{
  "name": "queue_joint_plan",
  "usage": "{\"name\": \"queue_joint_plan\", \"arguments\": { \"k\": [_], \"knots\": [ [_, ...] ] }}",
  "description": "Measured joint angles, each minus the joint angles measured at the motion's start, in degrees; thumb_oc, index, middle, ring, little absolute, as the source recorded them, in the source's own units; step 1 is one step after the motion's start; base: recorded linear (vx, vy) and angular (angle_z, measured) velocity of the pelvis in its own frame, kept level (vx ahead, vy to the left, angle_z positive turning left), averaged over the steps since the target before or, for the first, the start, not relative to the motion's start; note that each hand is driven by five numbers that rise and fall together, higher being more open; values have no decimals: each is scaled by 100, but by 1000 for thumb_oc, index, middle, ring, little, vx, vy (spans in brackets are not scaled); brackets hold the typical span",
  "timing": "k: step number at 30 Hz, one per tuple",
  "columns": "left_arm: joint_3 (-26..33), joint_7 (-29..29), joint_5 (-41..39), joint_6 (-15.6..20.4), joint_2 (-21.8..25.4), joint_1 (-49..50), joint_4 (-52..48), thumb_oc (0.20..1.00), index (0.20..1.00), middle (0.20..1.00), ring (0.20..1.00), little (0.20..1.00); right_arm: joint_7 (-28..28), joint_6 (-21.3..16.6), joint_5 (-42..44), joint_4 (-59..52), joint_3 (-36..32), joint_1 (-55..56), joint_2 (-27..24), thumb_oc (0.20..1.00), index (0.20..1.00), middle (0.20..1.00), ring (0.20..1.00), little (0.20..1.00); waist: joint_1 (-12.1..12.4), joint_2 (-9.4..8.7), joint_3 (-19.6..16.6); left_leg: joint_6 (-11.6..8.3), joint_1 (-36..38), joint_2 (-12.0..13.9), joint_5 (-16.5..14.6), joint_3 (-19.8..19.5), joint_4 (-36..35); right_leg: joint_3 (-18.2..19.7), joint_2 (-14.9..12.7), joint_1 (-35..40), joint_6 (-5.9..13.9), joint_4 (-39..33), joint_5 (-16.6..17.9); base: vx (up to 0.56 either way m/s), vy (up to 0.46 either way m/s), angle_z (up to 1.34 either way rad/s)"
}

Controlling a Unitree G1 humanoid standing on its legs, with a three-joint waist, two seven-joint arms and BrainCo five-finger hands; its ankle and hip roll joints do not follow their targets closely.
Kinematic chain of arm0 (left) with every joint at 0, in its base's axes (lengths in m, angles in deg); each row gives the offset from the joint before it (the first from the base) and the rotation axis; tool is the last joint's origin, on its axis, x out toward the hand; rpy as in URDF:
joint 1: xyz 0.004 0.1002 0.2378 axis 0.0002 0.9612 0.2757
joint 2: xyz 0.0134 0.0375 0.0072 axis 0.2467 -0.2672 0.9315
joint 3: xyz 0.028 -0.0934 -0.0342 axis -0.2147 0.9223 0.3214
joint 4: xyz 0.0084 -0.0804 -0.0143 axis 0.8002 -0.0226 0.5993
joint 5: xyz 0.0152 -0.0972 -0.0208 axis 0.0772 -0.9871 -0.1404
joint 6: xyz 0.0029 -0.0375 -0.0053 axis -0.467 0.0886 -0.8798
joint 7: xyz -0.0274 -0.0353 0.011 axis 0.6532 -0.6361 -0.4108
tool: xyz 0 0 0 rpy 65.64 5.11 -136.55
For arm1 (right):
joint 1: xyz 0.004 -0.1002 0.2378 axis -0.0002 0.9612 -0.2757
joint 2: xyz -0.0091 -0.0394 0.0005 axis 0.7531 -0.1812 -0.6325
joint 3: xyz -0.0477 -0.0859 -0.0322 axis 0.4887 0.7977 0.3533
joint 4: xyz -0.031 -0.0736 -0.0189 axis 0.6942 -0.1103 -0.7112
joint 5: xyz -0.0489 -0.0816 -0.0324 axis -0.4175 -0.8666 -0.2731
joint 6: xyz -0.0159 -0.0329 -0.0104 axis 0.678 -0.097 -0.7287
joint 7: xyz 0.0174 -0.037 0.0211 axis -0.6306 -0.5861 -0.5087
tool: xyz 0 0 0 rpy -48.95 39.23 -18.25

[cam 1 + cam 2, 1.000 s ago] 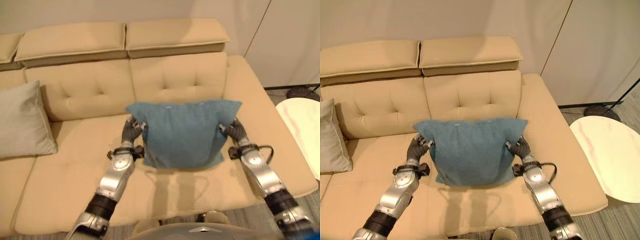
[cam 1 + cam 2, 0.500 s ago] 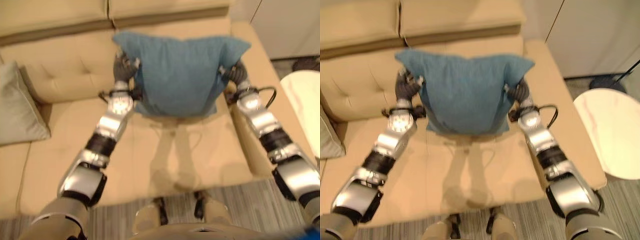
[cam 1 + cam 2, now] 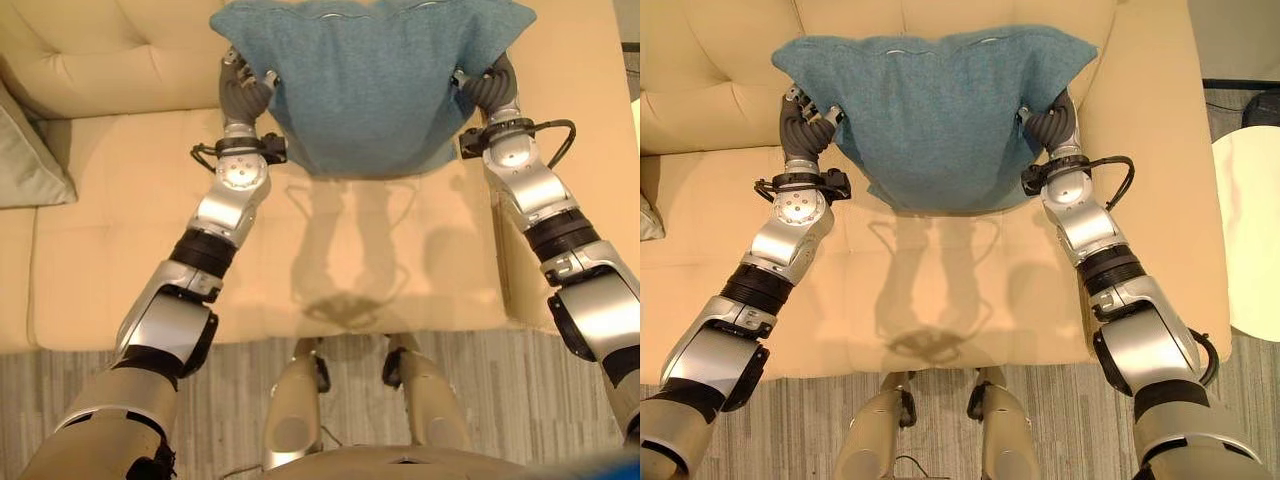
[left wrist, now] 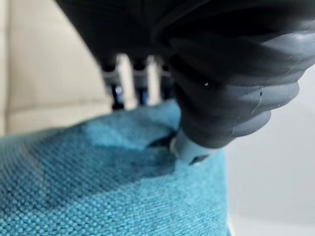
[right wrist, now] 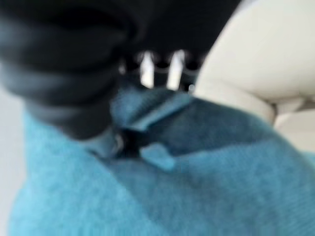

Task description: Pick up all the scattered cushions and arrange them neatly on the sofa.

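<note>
I count one teal cushion (image 3: pixel 372 85) held up in the top centre of both eye views, in front of the tufted backrest of the beige sofa (image 3: pixel 120 220) and above its seat, where it casts a shadow. Two robot hands grip it, one at each side. My left robot hand (image 3: pixel 243 92) sits at the cushion's left edge in the upper left of the left eye view, and in the left wrist view its fingers (image 4: pixel 127 81) reach over the teal fabric while the thumb presses into the cloth, so it is pinching the cushion's edge. My right robot hand (image 3: pixel 490 88) sits at the cushion's right edge in the upper right of the left eye view, and the right wrist view shows its fingers (image 5: pixel 147 69) folded over a bunched fold of the same fabric, clamped on it as well. The cushion hangs between the two, its top corners spread wider than its bottom edge. I see a second cushion, grey-green (image 3: pixel 28 150), at the left edge of the left eye view, leaning on the sofa, well apart from the teal one. A round white table (image 3: pixel 1250 230) shows at the right edge of the right eye view, beside the sofa's arm, on striped grey carpet (image 3: pixel 800 420).
</note>
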Motion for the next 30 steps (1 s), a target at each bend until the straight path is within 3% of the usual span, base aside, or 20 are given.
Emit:
{"name": "queue_joint_plan", "arguments": {
  "k": [3,4,5,6,11,19,26,30],
  "knots": [
    [12,-3,-1,58,-11,2,1,200,200,200,200,200,15,-27,-101,24,108,-235,-23,200,200,200,200,200,65,-3,-2,0,-312,1,0,-67,159,-35,-24,-230,-18,60,-21,-4,-19,11],
    [9,-5,1,112,-11,-9,28,200,200,200,200,200,16,-63,-139,126,111,-307,6,438,438,438,438,438,63,-6,-4,0,-393,0,0,-69,169,-33,-27,-324,-18,83,-21,-15,-31,1],
    [-28,-4,1,139,-27,-99,149,567,567,567,567,567,18,-86,-177,379,152,-449,30,1000,1000,1000,1000,1000,52,-6,-4,8,-492,-2,6,-72,181,-32,-32,-429,-19,120,-21,0,0,0],
    [-144,-4,1,141,-43,-291,375,1000,1000,1000,1000,1000,17,-98,-178,705,264,-620,36,1000,1000,1000,1000,1000,55,-6,-4,18,-578,-2,21,-71,192,-30,-44,-523,-23,149,-16,0,0,0],
    [-524,-30,-14,101,-145,-1456,1149,1000,1000,1000,1000,1000,-4,-97,-179,1981,735,-1545,45,1000,1000,1000,1000,1000,35,-10,-10,33,-818,-7,80,-81,267,-16,-72,-777,-42,279,1,-5,-1,1],
    [-1096,58,80,-54,395,-2306,1948,1000,1000,1000,1000,1000,-141,-51,-457,2316,1101,-1940,-333,1000,1000,1000,1000,1000,7,-10,-10,40,-918,-5,86,-61,277,27,-76,-928,-50,335,6,2,4,-1],
    [-1035,170,79,-118,1099,-2351,2147,1000,1000,1000,1000,1000,188,-20,-796,2247,1023,-2008,-462,1000,1000,1000,1000,1000,0,-10,-10,46,-917,-15,90,-45,260,95,-91,-970,-51,354,7,2,4,-1],
    [-771,268,73,-89,1529,-2294,2267,1000,1000,1000,1000,1000,224,20,-910,2250,956,-1998,-788,1000,1000,1000,1000,1000,29,-8,-11,46,-918,-18,90,-49,260,105,-95,-977,-52,365,7,0,0,0]
  ]
}}
